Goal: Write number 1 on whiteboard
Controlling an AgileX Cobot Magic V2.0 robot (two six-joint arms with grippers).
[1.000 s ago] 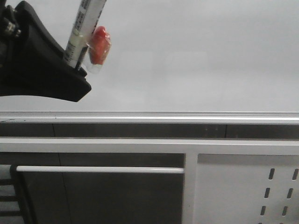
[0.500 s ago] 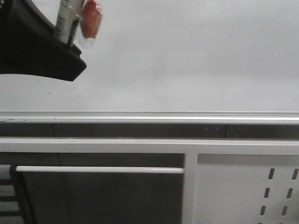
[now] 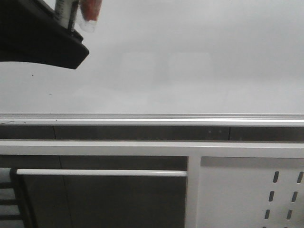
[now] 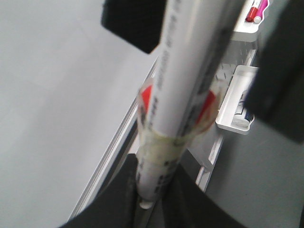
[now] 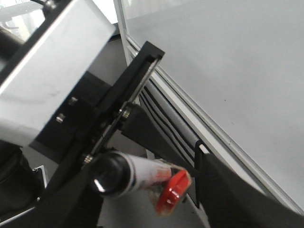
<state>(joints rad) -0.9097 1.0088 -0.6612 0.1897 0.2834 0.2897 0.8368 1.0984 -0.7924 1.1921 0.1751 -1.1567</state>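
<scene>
The whiteboard (image 3: 190,61) fills the upper front view, pale and glossy, with its silver rail (image 3: 190,117) below. No number 1 shows on it. My left gripper (image 3: 66,23) is at the top left corner, shut on a white marker pen (image 4: 185,71). A red piece (image 3: 90,9) is taped to the pen. In the left wrist view the fingers (image 4: 118,199) clamp the pen's lower end. My right gripper (image 5: 147,209) is open. The pen's black end (image 5: 111,178) and the red piece (image 5: 172,192) lie between its fingers in the right wrist view, apart from them.
Below the rail are a dark shelf gap, a white bar (image 3: 99,173) and a white perforated panel (image 3: 247,194) at the lower right. White trays (image 4: 237,102) with spare markers hang beside the board. The left arm's body (image 5: 52,80) is close to the right wrist camera.
My left gripper has moved up and a little to the left with the pen, so most of the pen has left the top of the front view.
</scene>
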